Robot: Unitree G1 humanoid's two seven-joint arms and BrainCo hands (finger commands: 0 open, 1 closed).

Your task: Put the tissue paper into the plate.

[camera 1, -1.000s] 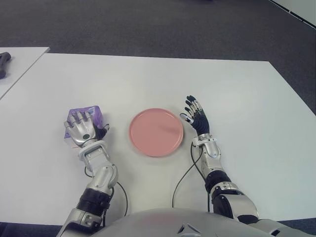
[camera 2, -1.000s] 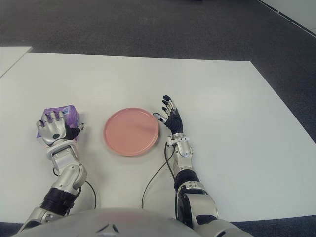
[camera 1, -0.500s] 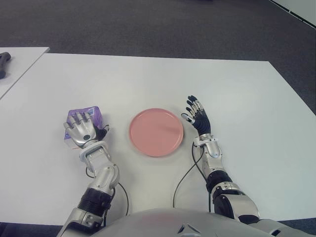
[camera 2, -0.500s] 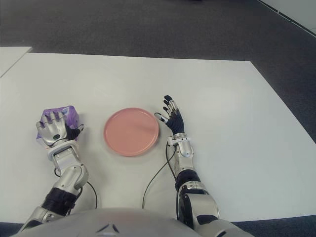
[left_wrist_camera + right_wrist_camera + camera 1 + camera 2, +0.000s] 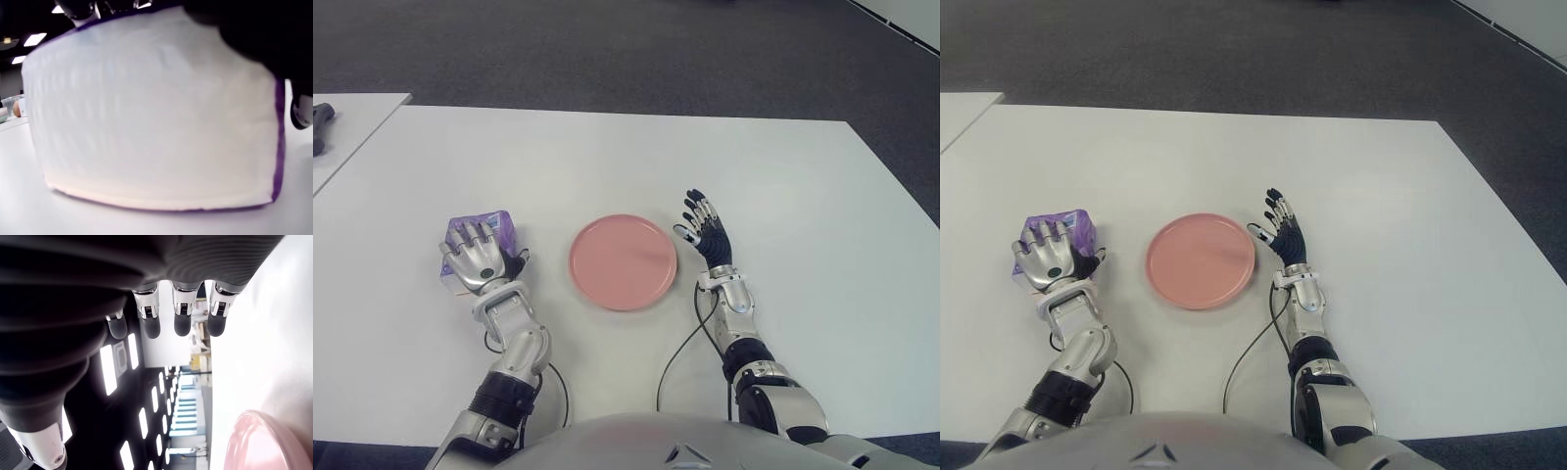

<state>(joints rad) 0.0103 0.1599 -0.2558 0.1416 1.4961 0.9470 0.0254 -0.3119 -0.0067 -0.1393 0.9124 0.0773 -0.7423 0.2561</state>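
Observation:
A purple-wrapped tissue paper pack (image 5: 500, 223) stands on the white table (image 5: 607, 157) at my left. My left hand (image 5: 472, 243) lies over its top with the fingers spread. Up close, the left wrist view is filled by the pack (image 5: 156, 117), whose base is on the table. An empty pink plate (image 5: 623, 261) sits at the middle, a short gap to the right of the pack. Just right of the plate my right hand (image 5: 705, 230) shows with straight, spread fingers (image 5: 181, 318) and nothing in it.
A second white table (image 5: 352, 117) stands at the far left with a dark object (image 5: 321, 122) on it. Thin black cables (image 5: 675, 352) trail from both wrists over the table's near part. Dark carpet lies beyond the far edge.
My right hand has drifted slightly back and to the right. The left hand stays on the pack, its forearm shifted a little.

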